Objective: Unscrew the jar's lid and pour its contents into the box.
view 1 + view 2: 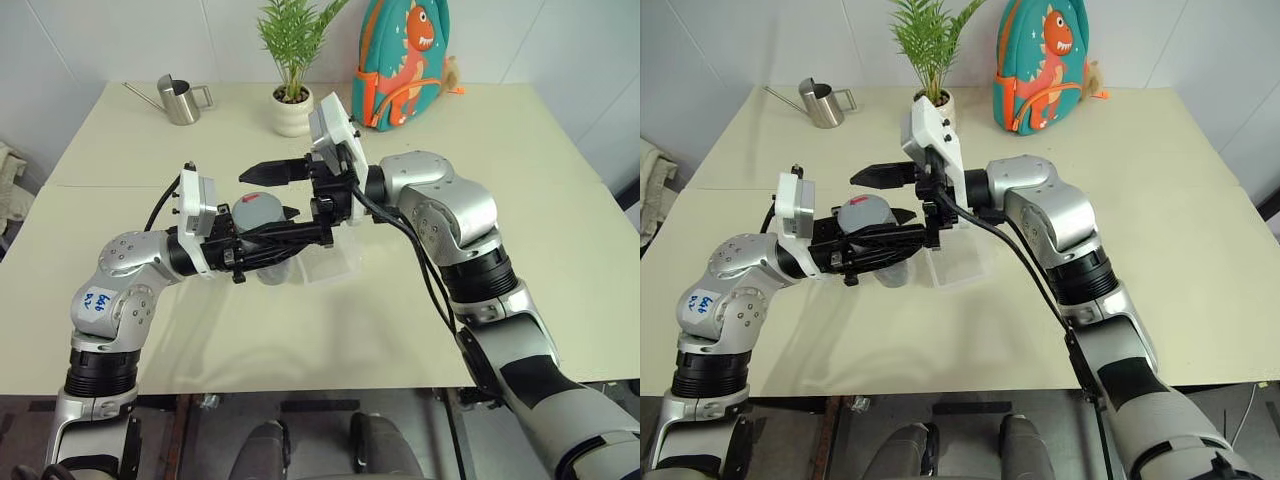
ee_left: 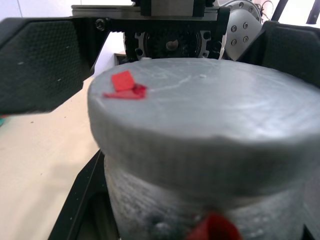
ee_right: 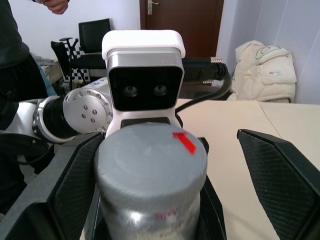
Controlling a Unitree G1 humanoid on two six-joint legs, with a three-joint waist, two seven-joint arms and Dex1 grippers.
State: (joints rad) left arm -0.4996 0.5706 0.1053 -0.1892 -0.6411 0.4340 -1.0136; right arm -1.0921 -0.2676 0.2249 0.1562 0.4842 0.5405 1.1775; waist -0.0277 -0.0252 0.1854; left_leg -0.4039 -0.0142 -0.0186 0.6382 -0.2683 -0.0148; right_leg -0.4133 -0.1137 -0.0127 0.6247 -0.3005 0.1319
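Grey lid [image 1: 864, 212] between open right claw [image 1: 902, 196]

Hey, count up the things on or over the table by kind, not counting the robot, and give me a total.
Jar, with lid: 1
Box: 1
Watering can: 1
Potted plant: 1
Backpack: 1
Total: 5

The lid [image 2: 200, 120] looked matt grey plastic, faintly scuffed; the jar [image 3: 150, 220] clear plastic; the watering can [image 1: 180, 100] brushed steel; the table [image 1: 560, 240] smooth, matt
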